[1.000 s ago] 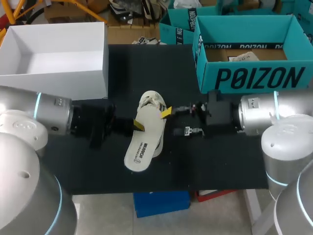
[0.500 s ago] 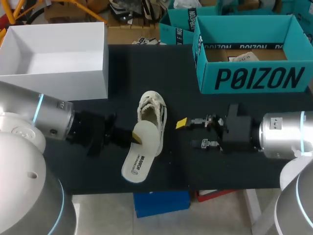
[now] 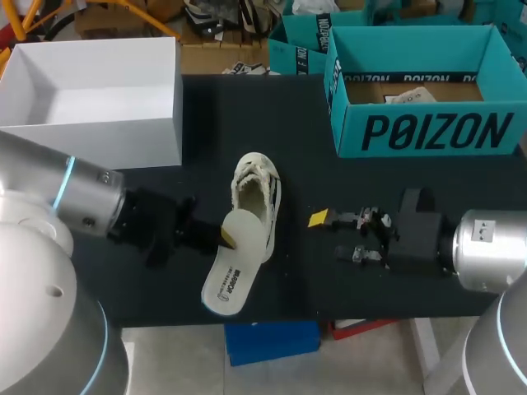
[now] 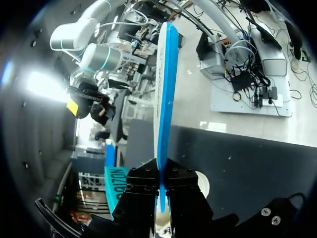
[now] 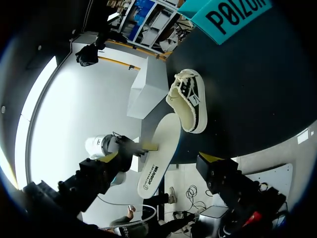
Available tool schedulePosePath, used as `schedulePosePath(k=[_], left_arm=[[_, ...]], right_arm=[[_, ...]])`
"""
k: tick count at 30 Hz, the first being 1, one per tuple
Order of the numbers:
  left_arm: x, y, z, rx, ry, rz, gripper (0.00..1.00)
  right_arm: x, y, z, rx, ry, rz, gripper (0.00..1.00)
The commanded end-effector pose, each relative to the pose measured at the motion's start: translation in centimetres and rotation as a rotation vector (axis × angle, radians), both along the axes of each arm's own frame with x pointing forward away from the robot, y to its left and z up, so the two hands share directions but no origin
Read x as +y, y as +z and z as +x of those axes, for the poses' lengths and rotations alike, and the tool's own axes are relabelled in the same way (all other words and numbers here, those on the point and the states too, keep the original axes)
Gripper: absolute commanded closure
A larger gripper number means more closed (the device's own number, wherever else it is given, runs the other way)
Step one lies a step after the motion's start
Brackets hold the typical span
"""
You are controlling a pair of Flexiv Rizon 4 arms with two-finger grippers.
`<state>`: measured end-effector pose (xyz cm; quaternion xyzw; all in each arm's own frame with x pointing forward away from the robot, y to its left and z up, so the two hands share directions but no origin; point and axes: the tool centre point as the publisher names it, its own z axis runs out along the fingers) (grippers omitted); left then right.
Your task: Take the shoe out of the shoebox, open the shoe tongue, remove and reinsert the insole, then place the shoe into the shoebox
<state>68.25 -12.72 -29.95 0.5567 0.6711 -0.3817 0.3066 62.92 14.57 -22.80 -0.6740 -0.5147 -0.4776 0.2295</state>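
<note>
A cream shoe (image 3: pixel 258 191) lies on the black mat, toe toward the far side. The pale insole (image 3: pixel 235 262) slants out from its heel toward the table's front edge, and my left gripper (image 3: pixel 226 237) is shut on its side. In the left wrist view the insole (image 4: pixel 166 94) stands edge-on between the fingers, its underside blue. My right gripper (image 3: pixel 334 236) hangs open to the right of the shoe, apart from it and holding nothing. The right wrist view shows the shoe (image 5: pixel 189 101), the insole (image 5: pixel 159 151) and that open gripper (image 5: pixel 161 158). The teal shoebox (image 3: pixel 428 130) stands at the far right.
A white open box (image 3: pixel 99 127) stands at the far left, also in the right wrist view (image 5: pixel 148 89). A second teal box (image 3: pixel 300 45) sits behind the shoebox. The mat's front edge (image 3: pixel 272 317) runs just below the insole's end.
My right gripper has drawn back to the right, away from the shoe. My left gripper has pulled the insole a little further toward the front edge.
</note>
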Motion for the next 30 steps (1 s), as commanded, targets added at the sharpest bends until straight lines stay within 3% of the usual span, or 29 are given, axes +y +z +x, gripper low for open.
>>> schedulePosePath(k=[1,17,30], left_arm=[[-0.4,0.0,0.6,0.029,-0.029,0.056,1.0],[-1.9,-2.0,3.6,0.074,-0.08,0.171,1.0],[-1.4,-4.0,4.7,0.102,-0.058,0.215,1.0]], right_arm=[[-0.4,0.1,-0.1,0.002,0.006,0.002,0.0],[-0.4,0.1,-0.1,0.002,0.006,0.002,0.0],[-0.4,0.1,-0.1,0.002,0.006,0.002,0.0]])
